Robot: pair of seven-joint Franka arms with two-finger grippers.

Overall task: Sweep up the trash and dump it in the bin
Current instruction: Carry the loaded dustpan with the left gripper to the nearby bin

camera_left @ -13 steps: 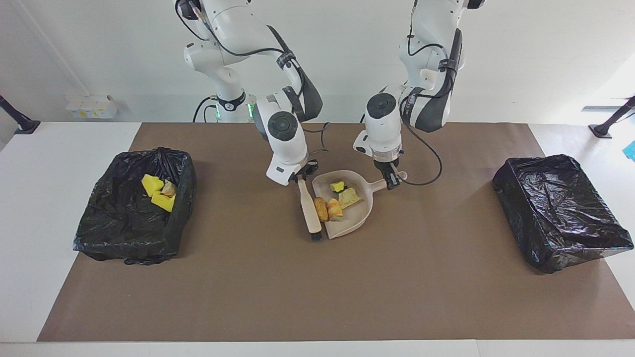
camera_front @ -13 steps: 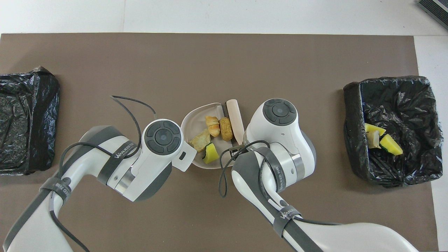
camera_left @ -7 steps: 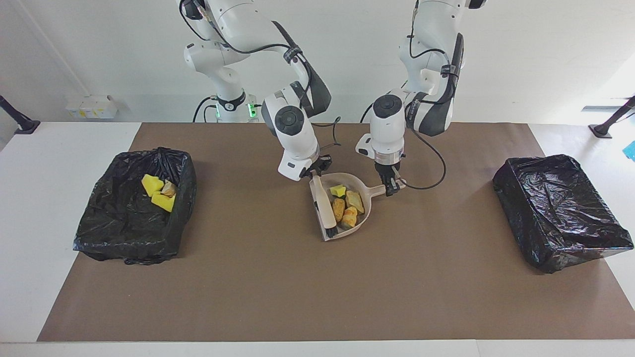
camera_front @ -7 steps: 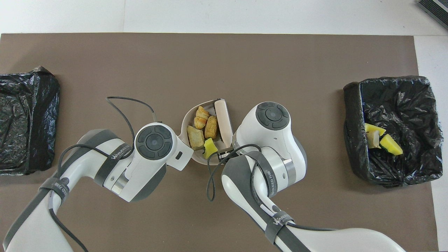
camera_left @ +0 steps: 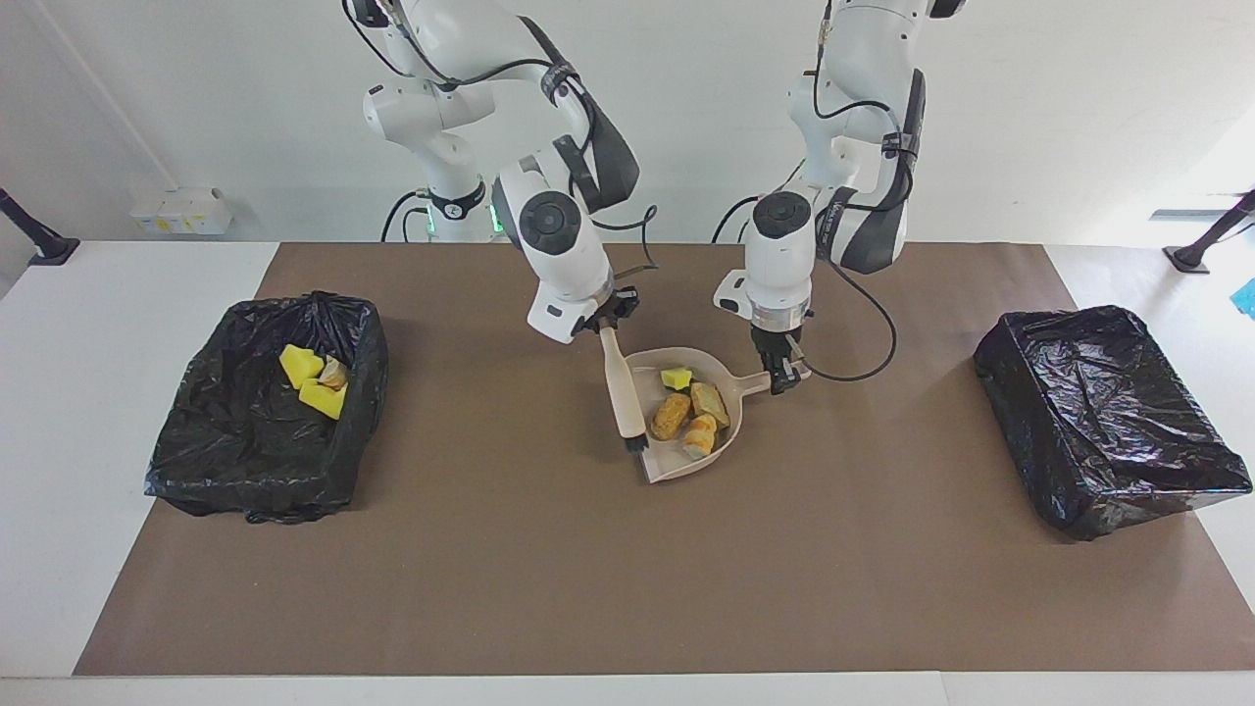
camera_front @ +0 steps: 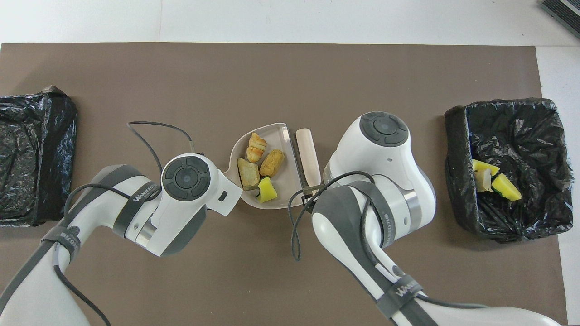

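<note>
Both arms hold the sweeping tools at the middle of the brown mat (camera_left: pixel 549 569).

The left gripper (camera_left: pixel 781 377) has its fingers closed on the handle of the beige dustpan (camera_left: pixel 727 429). The right gripper (camera_left: pixel 605 322) has its fingers closed on the top of the beige hand brush (camera_left: pixel 624 392), which hangs down beside the pan's edge. Four pieces of trash (camera_left: pixel 693 407) lie in the pan, between the two grippers. Three more pieces lie in the open black bin (camera_left: pixel 225 431) toward the right arm's end. A second black bin (camera_left: pixel 1098 422) stands toward the left arm's end.
</note>
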